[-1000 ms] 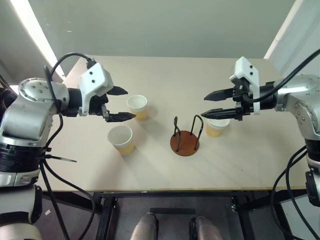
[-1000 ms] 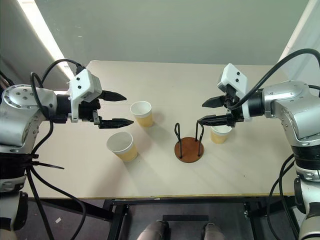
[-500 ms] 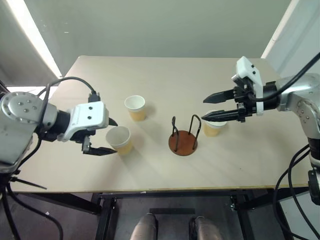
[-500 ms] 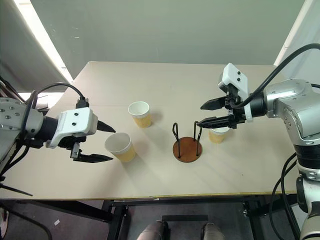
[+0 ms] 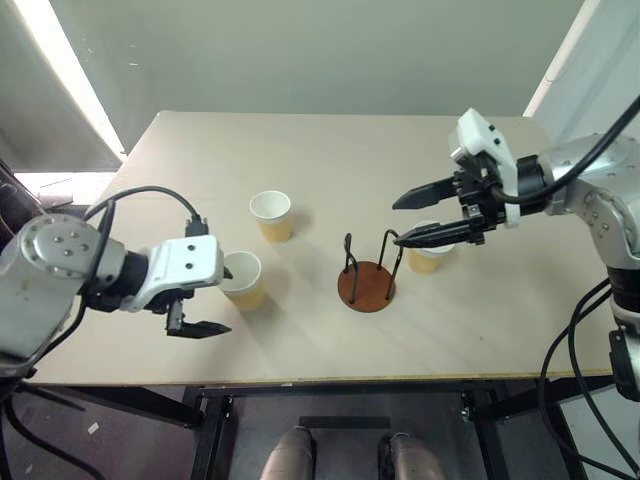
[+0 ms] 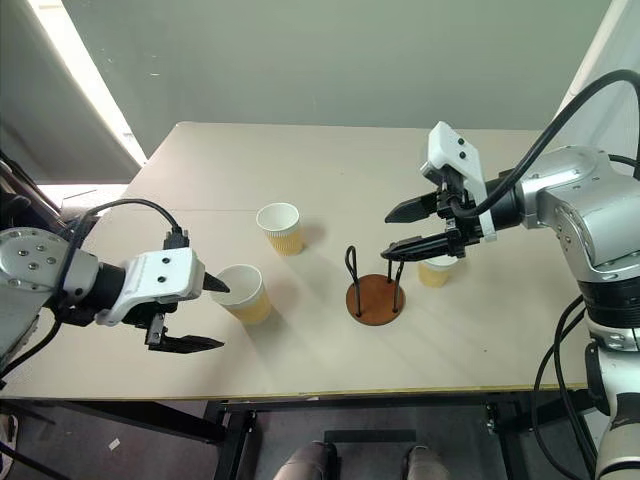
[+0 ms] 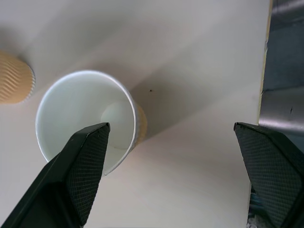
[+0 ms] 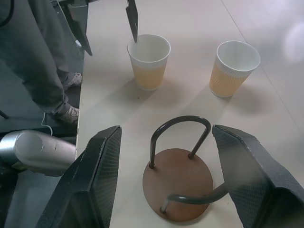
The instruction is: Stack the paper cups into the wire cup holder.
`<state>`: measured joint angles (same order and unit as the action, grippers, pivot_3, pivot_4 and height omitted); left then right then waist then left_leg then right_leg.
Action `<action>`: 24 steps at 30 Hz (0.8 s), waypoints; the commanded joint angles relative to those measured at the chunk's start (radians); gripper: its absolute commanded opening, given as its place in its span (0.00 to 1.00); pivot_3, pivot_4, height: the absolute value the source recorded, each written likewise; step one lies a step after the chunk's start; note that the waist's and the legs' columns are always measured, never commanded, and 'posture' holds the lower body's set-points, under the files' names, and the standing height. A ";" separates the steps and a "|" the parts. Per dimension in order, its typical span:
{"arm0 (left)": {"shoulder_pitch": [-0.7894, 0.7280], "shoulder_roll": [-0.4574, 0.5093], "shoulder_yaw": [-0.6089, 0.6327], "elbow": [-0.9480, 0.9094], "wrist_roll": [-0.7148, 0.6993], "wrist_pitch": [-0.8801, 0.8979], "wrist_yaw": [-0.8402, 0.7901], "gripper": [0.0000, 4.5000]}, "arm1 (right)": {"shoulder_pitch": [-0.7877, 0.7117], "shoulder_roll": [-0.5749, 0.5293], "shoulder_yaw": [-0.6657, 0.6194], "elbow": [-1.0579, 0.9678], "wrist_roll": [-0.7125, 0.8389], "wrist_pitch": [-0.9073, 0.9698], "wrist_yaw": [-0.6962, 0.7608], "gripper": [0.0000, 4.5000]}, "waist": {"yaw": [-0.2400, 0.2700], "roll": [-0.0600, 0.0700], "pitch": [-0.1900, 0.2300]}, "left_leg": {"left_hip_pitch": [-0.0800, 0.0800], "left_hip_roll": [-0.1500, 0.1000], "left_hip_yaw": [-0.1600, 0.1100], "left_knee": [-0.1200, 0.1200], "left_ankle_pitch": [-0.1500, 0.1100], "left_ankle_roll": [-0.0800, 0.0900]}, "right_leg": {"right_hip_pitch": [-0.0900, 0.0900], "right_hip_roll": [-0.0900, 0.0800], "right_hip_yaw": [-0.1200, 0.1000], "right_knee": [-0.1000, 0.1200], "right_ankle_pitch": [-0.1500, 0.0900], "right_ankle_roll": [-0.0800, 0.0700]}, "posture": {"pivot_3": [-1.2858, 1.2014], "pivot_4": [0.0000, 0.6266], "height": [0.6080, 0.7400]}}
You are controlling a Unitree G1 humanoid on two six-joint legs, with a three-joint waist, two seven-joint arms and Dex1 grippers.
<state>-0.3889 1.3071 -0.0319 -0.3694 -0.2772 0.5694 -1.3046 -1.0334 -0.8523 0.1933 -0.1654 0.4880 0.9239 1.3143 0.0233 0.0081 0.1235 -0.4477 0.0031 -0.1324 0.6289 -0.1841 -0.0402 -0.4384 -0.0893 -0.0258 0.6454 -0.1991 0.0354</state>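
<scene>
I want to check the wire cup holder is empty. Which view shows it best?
The right wrist view: the wire cup holder is close, its disc bare. Both eye views show it smaller, in the table's middle.

The left claw (image 5: pixel 214 297) has dropped from its raised place above the worktop (image 5: pixel 330 170), between the two left paper cups, and drawn back toward the worktop's near edge. It now sits low at the near-left paper cup (image 5: pixel 243 279), jaws spread wide: one finger (image 7: pixel 80 166) reaches over that cup's rim, and the other lies on the side toward the near edge, clear of the cup wall. Its tips have tilted from roughly level to pointing down.

The right claw (image 6: pixel 408 229) has shifted slightly inward, toward the wire cup holder (image 6: pixel 376 288), so its tips now hang above the holder's loops rather than beside them.
</scene>
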 commanded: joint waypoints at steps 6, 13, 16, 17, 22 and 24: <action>-0.075 -0.063 -0.079 0.097 0.075 -0.061 0.002 1.00 | -0.012 -0.009 -0.021 -0.029 0.014 -0.001 -0.008 0.69 | 0.001 0.000 0.000 | 0.000 0.000 0.000 0.000 0.000 0.000 | 0.000 0.000 0.000 0.000 0.000 0.000 | 0.52 0.24 1.00; -0.158 -0.139 -0.154 0.156 0.125 -0.088 -0.014 1.00 | -0.002 -0.012 -0.024 -0.040 0.018 0.008 -0.020 0.69 | 0.001 0.000 0.000 | 0.000 0.000 0.000 0.000 0.000 0.000 | 0.000 0.000 0.000 0.001 0.000 0.000 | 0.52 0.24 1.00; -0.171 -0.149 -0.173 0.180 0.148 -0.113 -0.030 1.00 | 0.003 -0.016 -0.027 -0.046 0.020 0.014 -0.025 0.69 | 0.001 0.000 0.000 | 0.000 0.000 0.000 0.000 0.000 0.000 | 0.000 0.000 0.000 0.001 0.000 0.000 | 0.52 0.24 1.00; -0.176 -0.152 -0.178 0.189 0.155 -0.123 -0.034 0.96 | 0.005 -0.016 -0.029 -0.047 0.021 0.016 -0.028 0.70 | 0.001 0.000 0.000 | 0.000 0.000 0.000 0.000 0.000 0.000 | 0.000 0.000 0.000 0.001 0.000 0.000 | 0.52 0.24 1.00; -0.185 -0.162 -0.193 0.217 0.174 -0.157 -0.059 0.63 | 0.013 -0.018 -0.035 -0.056 0.024 0.026 -0.036 0.70 | 0.001 0.000 0.000 | 0.000 0.000 0.000 0.000 0.000 0.000 | 0.000 0.000 0.000 0.001 0.000 0.000 | 0.52 0.24 1.00; -0.187 -0.164 -0.196 0.225 0.177 -0.165 -0.070 0.45 | 0.016 -0.016 -0.037 -0.058 0.027 0.029 -0.038 0.70 | 0.000 0.000 0.000 | 0.000 0.000 0.000 0.000 0.000 0.000 | 0.000 0.000 0.000 0.001 0.000 0.000 | 0.52 0.24 1.00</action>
<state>-0.5508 1.1390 -0.2376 -0.1438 -0.1123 0.4209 -1.3626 -1.0102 -0.8575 0.1924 -0.2013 0.4914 0.9500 1.2846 0.0238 0.0080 0.1235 -0.4473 0.0031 -0.1326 0.6289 -0.1842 -0.0402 -0.4383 -0.0894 -0.0258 0.6461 -0.1992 0.0351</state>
